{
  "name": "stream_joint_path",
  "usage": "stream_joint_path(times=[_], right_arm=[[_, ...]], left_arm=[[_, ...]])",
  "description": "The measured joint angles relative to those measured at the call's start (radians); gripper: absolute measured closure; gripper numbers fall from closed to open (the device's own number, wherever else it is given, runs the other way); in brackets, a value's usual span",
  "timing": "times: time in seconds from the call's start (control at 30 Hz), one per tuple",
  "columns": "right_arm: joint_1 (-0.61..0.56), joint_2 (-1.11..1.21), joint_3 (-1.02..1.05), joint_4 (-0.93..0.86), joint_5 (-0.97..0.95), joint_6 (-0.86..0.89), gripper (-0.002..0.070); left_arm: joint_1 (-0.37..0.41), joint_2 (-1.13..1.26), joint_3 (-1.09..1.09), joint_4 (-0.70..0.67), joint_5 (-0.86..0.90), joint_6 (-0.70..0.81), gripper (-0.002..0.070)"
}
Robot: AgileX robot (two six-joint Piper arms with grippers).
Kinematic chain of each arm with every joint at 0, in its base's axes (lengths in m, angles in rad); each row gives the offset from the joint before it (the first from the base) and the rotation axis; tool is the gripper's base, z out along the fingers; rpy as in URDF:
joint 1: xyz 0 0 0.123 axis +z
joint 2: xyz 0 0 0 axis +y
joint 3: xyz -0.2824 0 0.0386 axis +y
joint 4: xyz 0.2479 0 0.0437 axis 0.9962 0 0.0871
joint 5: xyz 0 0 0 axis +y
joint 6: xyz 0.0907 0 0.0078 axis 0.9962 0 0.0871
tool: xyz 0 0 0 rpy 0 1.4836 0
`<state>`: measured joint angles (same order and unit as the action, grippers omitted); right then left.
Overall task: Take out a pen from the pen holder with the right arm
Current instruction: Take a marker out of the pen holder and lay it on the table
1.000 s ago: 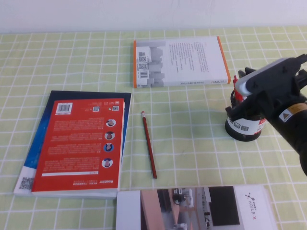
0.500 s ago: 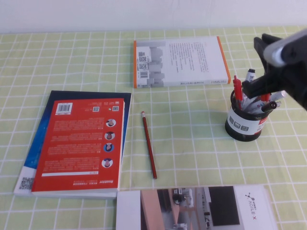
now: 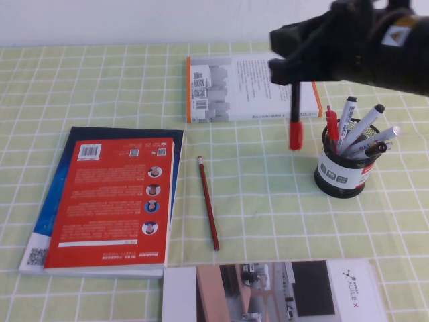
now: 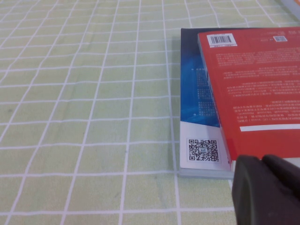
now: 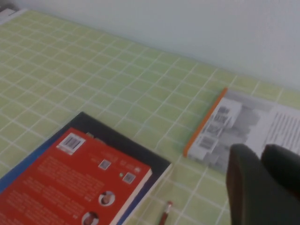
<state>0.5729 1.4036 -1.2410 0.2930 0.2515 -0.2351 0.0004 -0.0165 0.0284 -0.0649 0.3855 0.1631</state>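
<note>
Pen (image 3: 294, 117): hangs upright, cap end down, clear of the pen holder (image 3: 343, 176) and just beside it on the robot's left, above the table.
Grip: your right gripper (image 3: 293, 77) is clamped on its upper end, directly above it.
Axis: vertical, so any set-down means lowering or tilting it.
Other arm: the left gripper (image 4: 265, 187) sits low by the red book (image 4: 253, 84), well apart; you cannot tell its grip.
Views: only the high view shows it; the right wrist view shows the pencil (image 5: 164, 216), the held one probably hidden.
</note>
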Motion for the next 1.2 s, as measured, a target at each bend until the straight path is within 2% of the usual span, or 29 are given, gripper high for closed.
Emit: stream_joint_path(times=[0.27,0.53,0.77,1.2], right_arm=[[0.000,0.243,-0.221,0.000,0.301,0.141,0.0666],[0.000,0.499,-0.468,-0.012,0.589,0.183,0.0666],[0.000,0.648,-0.576,-0.016,0.626,0.224,0.0666],[-0.014,0.789,-0.585,0.020,0.573,0.276,0.0666]], left_arm=[[0.000,0.000,0.000,0.000,0.000,0.000,0.0680],[0.000,0.000,0.000,0.000,0.000,0.000,0.0680],[0.000,0.000,0.000,0.000,0.000,0.000,0.0680],[0.000,0.000,0.000,0.000,0.000,0.000,0.0680]])
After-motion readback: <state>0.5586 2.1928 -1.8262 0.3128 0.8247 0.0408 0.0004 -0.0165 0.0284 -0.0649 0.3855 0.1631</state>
